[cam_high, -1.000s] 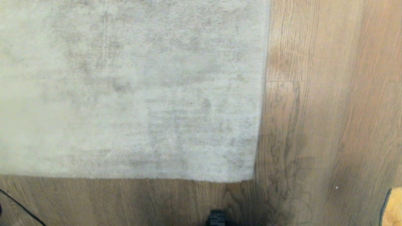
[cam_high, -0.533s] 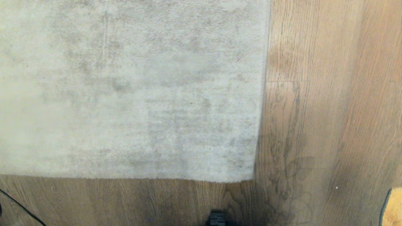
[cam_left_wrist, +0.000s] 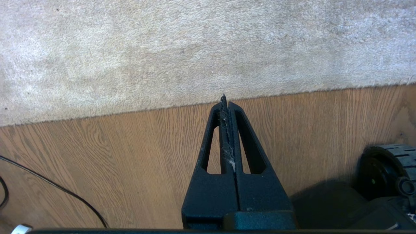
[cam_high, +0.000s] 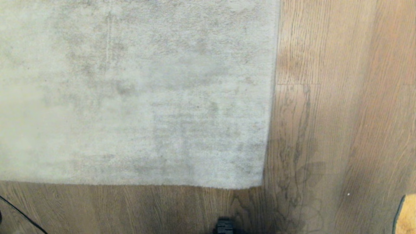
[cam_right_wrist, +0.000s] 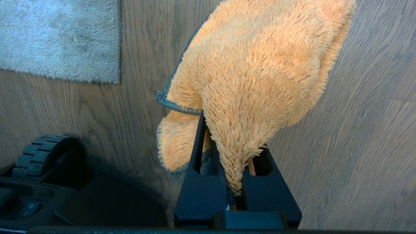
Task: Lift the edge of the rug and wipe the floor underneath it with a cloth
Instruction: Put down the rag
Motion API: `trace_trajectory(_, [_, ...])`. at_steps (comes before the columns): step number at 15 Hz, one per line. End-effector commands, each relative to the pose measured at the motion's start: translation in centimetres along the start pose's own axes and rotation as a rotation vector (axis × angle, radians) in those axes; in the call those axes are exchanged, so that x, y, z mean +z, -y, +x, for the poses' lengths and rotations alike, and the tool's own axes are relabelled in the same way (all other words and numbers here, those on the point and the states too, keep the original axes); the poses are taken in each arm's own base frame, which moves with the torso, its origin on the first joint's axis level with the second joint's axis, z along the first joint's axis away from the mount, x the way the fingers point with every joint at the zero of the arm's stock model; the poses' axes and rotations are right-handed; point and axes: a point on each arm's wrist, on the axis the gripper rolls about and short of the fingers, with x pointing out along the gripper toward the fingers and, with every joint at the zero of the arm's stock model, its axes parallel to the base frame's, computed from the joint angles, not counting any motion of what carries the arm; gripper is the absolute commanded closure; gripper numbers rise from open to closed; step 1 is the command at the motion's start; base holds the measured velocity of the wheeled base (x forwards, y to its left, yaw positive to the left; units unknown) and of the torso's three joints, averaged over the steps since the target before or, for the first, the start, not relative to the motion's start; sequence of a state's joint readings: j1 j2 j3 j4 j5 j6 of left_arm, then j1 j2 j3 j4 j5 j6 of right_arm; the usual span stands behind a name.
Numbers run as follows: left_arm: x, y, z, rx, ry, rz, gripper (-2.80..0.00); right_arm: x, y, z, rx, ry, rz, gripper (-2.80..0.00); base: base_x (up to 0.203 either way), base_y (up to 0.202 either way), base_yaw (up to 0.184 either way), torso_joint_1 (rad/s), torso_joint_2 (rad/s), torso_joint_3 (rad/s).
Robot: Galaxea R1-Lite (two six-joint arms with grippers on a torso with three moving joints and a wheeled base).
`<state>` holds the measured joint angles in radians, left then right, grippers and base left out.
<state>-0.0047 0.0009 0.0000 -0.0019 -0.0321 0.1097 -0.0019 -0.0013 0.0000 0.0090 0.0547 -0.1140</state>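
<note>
Looks like the very start: the rug edge lies flat on the floor, nothing lifted. The left gripper is pressed together and empty, hovering near the border; the right gripper pinches the cloth. Next I'd guess the left has to open and grab that edge.

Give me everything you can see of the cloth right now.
The small orange-yellow fuzzy cloth with a dark grey edge and underside is bunched and pinched between the fingers of the right gripper, draping forward over the brown wood-grain floor. In the head view only a corner shows, at the lower right. It is clear of the rug.
</note>
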Motion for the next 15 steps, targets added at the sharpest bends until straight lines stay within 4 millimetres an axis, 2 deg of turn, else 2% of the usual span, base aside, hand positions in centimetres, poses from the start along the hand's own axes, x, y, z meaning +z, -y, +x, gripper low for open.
trace_trajectory(1, [0.0,0.0,-0.01,0.001,0.001,-0.014,0.0,0.0,0.0,0.01,0.0,-0.001,-0.001,0.0,0.0,0.0,0.0,0.0,0.0,0.0])
trace_trajectory(15, [-0.06,-0.02,-0.01,0.012,-0.005,-0.058,0.0,0.0,0.0,0.01,0.0,-0.002,-0.001,0.0,0.0,0.0,0.0,0.0,0.0,0.0])
